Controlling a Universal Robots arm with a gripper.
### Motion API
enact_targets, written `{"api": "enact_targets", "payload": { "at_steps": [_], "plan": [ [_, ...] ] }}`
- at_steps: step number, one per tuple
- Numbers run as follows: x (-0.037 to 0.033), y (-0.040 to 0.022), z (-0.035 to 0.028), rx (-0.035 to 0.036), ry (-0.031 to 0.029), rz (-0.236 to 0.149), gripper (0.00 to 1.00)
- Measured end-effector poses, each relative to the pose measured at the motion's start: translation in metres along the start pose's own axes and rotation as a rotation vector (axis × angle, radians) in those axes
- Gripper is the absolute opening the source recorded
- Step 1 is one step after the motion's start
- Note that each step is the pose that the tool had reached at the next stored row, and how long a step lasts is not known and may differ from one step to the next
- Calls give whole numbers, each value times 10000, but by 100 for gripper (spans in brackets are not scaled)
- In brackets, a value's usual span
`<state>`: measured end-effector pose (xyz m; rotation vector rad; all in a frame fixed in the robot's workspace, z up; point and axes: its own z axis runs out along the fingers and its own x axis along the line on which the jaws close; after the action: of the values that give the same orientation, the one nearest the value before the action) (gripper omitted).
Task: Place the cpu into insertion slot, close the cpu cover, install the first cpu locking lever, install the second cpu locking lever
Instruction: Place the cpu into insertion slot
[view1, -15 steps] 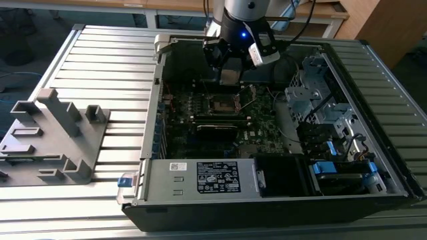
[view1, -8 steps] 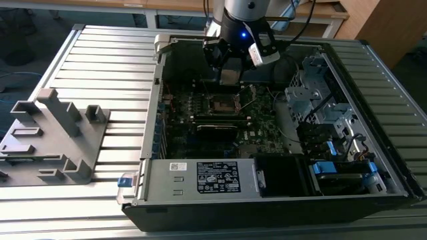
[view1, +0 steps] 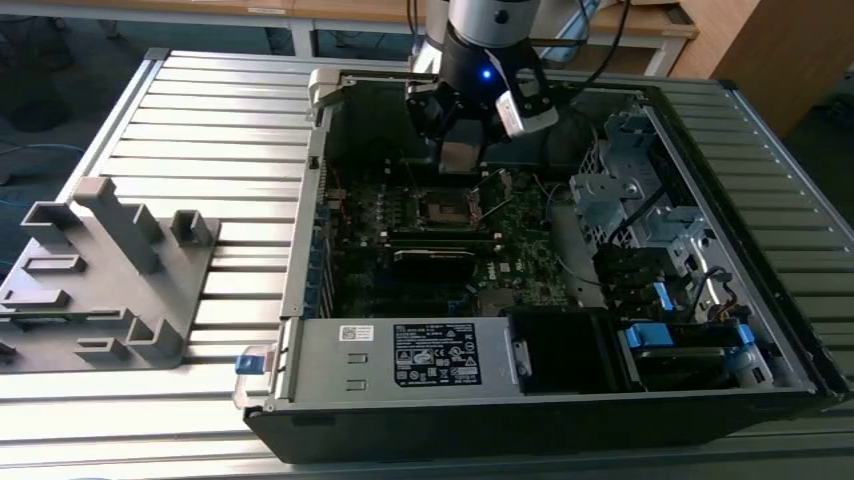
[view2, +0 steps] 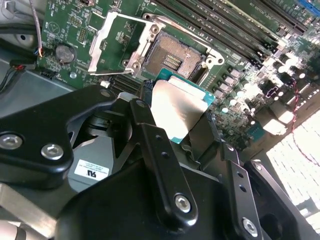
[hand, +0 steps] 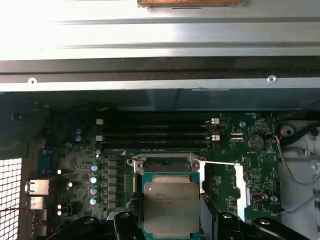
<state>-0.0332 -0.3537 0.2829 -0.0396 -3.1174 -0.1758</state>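
Above the green motherboard (hand: 260, 167), the claw (hand: 172, 222) grips the cpu (hand: 171, 200), printed top showing, near the uncovered insertion slot (view2: 172, 57).

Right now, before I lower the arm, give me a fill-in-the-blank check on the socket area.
The gripper is shut on the ____.
The insertion slot is ____, with nothing seated in it.
The cpu cover stands swung ____, off the slot.
Missing words: cpu; empty; open.

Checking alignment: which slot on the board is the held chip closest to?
The insertion slot: square, silver-rimmed, its cpu cover open, unlike the long black memory slots. The cpu hovers close by it.
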Motion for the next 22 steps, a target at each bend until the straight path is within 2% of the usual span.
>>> {"api": "enact_targets", "payload": {
  "at_steps": [10, 17, 21, 22],
  "plan": [
    [11, -18, 161, 0, -1, 0, 54],
    [11, -19, 174, -4, -3, 0, 54],
    [10, -25, 223, -2, -12, -1, 54],
    [10, -26, 230, 22, -15, 0, 54]
  ]
}}
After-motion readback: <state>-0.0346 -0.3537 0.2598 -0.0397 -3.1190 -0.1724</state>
